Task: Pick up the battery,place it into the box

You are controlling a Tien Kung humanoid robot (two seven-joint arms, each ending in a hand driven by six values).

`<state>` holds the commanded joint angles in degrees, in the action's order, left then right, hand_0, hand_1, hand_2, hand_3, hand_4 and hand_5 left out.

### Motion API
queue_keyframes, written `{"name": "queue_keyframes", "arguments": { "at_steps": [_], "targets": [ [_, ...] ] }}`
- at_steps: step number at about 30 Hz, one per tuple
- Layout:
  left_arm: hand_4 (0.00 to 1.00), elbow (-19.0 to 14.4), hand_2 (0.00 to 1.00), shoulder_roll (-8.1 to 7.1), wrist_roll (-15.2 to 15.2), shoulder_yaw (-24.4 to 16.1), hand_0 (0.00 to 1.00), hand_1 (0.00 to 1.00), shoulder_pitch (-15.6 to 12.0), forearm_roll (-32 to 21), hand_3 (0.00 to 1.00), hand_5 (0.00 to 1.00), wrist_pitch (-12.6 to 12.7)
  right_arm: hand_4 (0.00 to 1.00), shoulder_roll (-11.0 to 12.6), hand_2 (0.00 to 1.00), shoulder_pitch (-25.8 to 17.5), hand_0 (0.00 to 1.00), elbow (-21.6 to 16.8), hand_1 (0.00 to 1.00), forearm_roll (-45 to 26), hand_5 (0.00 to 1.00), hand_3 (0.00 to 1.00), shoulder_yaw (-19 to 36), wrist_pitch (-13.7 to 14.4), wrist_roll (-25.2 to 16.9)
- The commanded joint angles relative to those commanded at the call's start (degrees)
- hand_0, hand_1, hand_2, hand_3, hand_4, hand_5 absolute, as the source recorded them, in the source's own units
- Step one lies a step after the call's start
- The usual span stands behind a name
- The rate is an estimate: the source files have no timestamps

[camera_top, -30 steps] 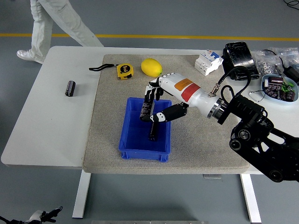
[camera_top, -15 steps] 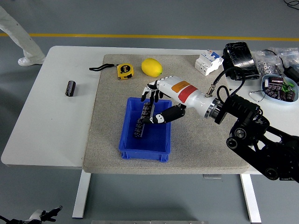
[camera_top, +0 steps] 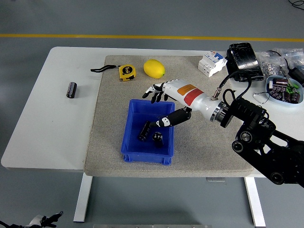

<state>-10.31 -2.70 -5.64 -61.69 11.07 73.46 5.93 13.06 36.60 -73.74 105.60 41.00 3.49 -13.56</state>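
Observation:
A black battery (camera_top: pixel 144 131) lies tilted on the floor of the blue box (camera_top: pixel 134 151), next to a second small black battery (camera_top: pixel 157 138). My right hand (camera_top: pixel 159 105) hovers over the box's far right corner, fingers (camera_top: pixel 155 95) spread and holding nothing. Another black battery (camera_top: pixel 71 90) lies alone on the white table (camera_top: pixel 52 128) at the left. The left hand is partly in sight at the bottom left.
A yellow tape measure (camera_top: pixel 126 71) and a lemon (camera_top: pixel 154 68) sit on the grey mat (camera_top: pixel 209 152) behind the box. At the back right are a white breaker (camera_top: pixel 212 63), a black device (camera_top: pixel 243 57) and a bowl of parts (camera_top: pixel 283 90).
My right hand let go of the battery, which dropped into the blue box. The hand opened and lifted slightly. The person at the top left walked out of view.

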Motion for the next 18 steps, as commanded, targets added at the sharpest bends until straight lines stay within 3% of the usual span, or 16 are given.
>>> {"name": "queue_keyframes", "arguments": {
  "at_steps": [9,10,15,16,18],
  "targets": [
    [0.711,0.0,0.725,-0.01,-0.1,0.9,0.67,0.599,0.1,-0.9,0.703,0.714,-0.1,0.998,-0.2,0.54,-0.3,0.43,0.3,0.505,0.0,0.337,0.704,0.8,-0.4,0.2],
    [0.713,0.0,0.725,-0.02,-0.1,1.1,0.67,0.596,0.1,-1.0,0.704,0.713,-0.1,0.998,-0.3,0.627,-0.4,0.483,0.4,0.555,0.0,0.349,0.736,1.0,-0.6,0.3],
    [0.713,0.0,0.725,-0.08,-0.1,1.6,0.67,0.596,0.0,-1.4,0.704,0.713,-0.1,0.998,-0.6,0.627,-1.3,0.483,1.0,0.555,0.2,0.349,0.736,2.9,-1.2,0.9],
    [0.712,0.0,0.722,-0.08,-0.1,1.6,0.67,0.593,0.0,-1.5,0.703,0.713,-0.1,0.998,-0.7,0.714,-1.5,0.604,1.1,0.636,0.4,0.35,0.817,3.2,-1.4,1.1],
    [0.712,0.0,0.722,-0.08,-0.2,1.8,0.67,0.593,-0.1,-1.6,0.703,0.713,-0.1,0.998,-0.7,0.714,-1.8,0.604,1.3,0.636,0.6,0.35,0.817,3.8,-1.7,1.4]
  ]
}}
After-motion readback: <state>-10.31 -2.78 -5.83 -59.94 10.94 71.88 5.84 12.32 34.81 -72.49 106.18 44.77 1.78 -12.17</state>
